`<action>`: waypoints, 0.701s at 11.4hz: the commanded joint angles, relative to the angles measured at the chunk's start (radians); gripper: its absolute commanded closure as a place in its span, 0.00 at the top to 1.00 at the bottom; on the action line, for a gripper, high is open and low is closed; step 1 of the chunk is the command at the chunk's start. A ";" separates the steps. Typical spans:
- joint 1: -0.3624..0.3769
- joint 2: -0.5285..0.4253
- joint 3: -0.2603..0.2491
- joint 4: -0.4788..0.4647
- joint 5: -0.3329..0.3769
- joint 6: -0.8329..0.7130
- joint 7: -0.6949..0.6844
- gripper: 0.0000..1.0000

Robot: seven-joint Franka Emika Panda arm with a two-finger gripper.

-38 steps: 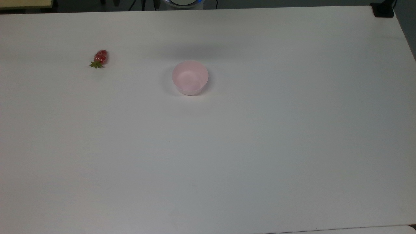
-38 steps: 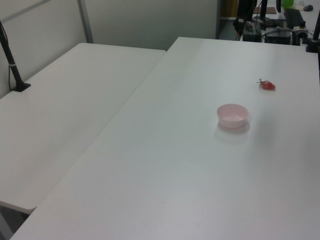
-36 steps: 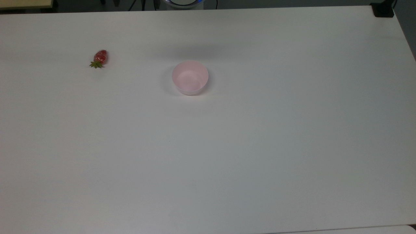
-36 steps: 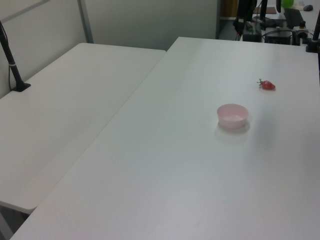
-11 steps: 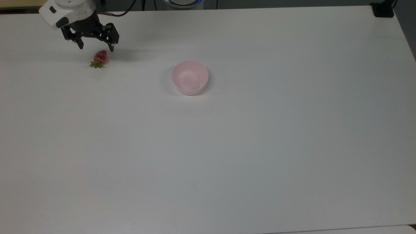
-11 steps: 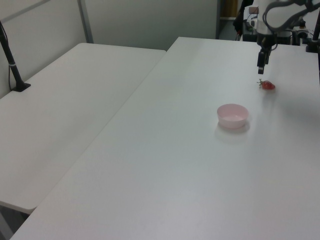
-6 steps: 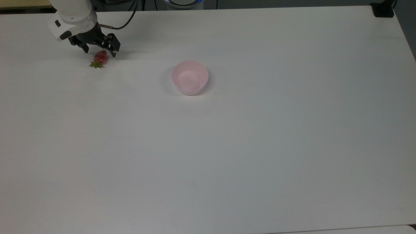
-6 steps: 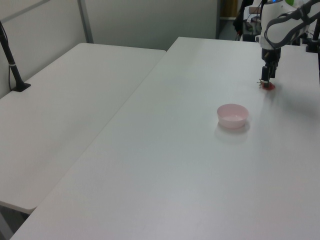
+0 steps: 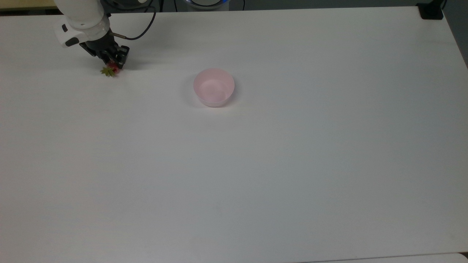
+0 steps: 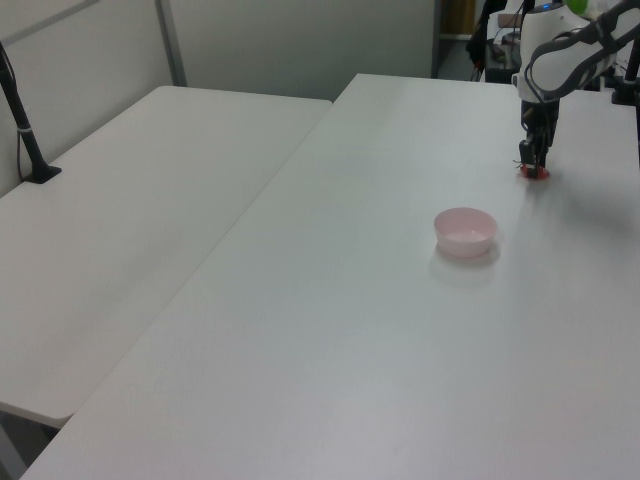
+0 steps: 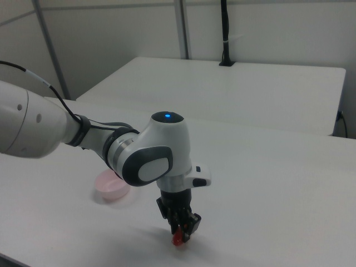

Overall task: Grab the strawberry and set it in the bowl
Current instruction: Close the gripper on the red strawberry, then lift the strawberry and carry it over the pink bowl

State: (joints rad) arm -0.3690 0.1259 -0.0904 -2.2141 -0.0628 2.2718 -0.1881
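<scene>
White table (image 9: 278,175) carried everything. I had the claw (image 9: 114,65) down at the surface, clenched on the strawberry (image 9: 110,70), whose leafy cap stuck out beside it. Grasp step, I judged. Next: lift, then carry to the bowl (image 9: 214,87), well apart from the claw.

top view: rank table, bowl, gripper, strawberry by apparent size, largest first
1. table
2. bowl
3. gripper, its dark part a bit smaller than the bowl
4. strawberry, mostly hidden under the gripper, so only its green cap and a bit of red count
</scene>
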 commanded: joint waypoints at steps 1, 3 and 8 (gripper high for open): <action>0.013 0.003 0.003 -0.009 0.006 0.031 0.021 0.29; 0.018 -0.035 0.015 0.026 0.009 -0.039 0.025 0.28; 0.126 -0.095 0.182 0.165 0.018 -0.255 0.243 0.28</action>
State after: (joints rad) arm -0.2936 0.0654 0.0218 -2.0595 -0.0583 2.0552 -0.0855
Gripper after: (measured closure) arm 0.599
